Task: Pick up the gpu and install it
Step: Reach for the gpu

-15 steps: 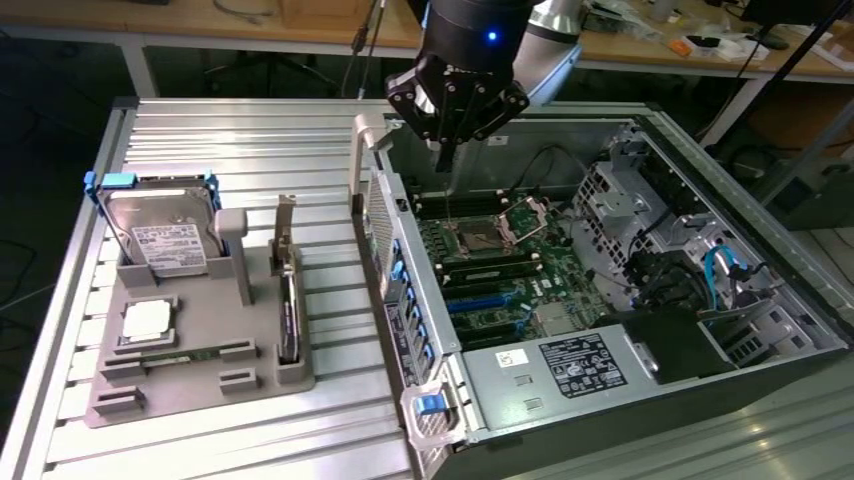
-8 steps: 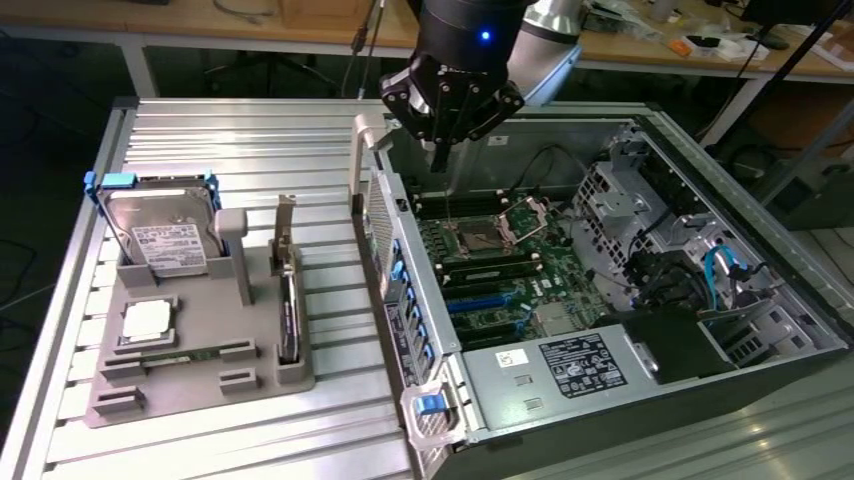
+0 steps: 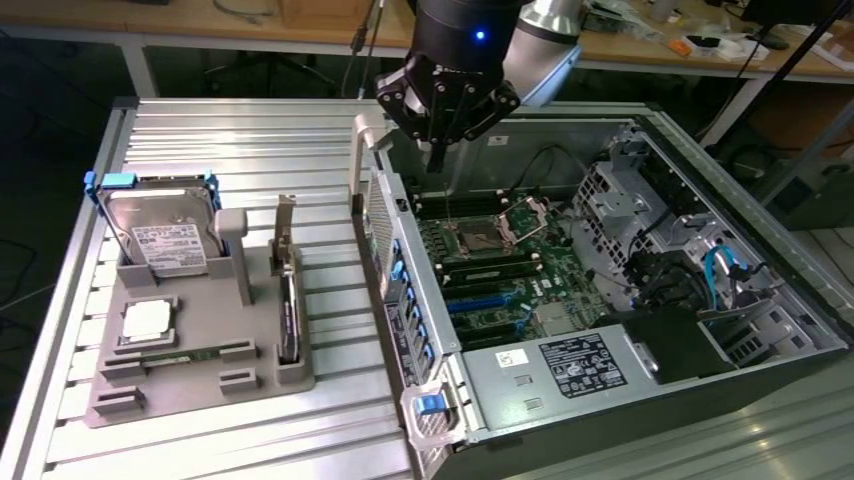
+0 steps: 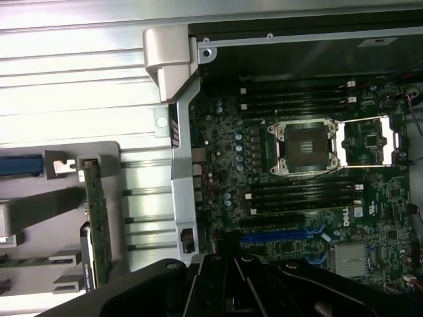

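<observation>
The gpu (image 3: 284,275) is a thin green card with a metal bracket, standing on edge in a slot of the grey holder (image 3: 200,385) at the exterior view's left. The wrist view shows the gpu (image 4: 98,221) edge-on, beside the computer case's wall. My gripper (image 3: 435,160) hangs over the rear corner of the open computer case (image 3: 400,300), above the motherboard and well apart from the card. Its fingers (image 4: 221,277) are shut with nothing between them.
A silver hard drive (image 3: 163,240) and a small square chip (image 3: 147,318) also sit in the holder. Inside the case lie the CPU socket (image 4: 304,146), memory slots, a blue expansion slot (image 4: 284,234), the power supply (image 3: 574,365) and cables at the exterior view's right.
</observation>
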`<move>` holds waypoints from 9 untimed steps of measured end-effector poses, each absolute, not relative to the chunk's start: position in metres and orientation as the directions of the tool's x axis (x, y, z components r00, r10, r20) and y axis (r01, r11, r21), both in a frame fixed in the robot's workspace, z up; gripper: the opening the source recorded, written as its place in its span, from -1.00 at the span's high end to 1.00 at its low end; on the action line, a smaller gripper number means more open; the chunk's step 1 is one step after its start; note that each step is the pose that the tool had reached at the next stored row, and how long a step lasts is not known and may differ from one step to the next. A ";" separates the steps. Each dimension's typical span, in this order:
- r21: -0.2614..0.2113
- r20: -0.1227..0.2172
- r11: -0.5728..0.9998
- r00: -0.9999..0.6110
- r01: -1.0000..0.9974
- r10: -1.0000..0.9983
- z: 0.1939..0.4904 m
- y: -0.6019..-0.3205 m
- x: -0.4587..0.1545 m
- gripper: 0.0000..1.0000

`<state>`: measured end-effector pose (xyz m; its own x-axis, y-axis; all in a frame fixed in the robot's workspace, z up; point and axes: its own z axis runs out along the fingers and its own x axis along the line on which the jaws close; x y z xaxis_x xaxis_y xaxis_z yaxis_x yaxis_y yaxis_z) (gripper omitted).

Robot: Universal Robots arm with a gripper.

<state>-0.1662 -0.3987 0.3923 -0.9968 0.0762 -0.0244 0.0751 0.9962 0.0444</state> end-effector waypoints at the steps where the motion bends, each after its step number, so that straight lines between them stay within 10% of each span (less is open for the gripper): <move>1: 0.044 -0.024 0.996 -0.997 0.075 0.076 0.392 -0.399 -0.167 0.79; 9: 0.044 -0.024 0.996 -0.997 0.075 0.076 0.392 -0.399 -0.171 0.79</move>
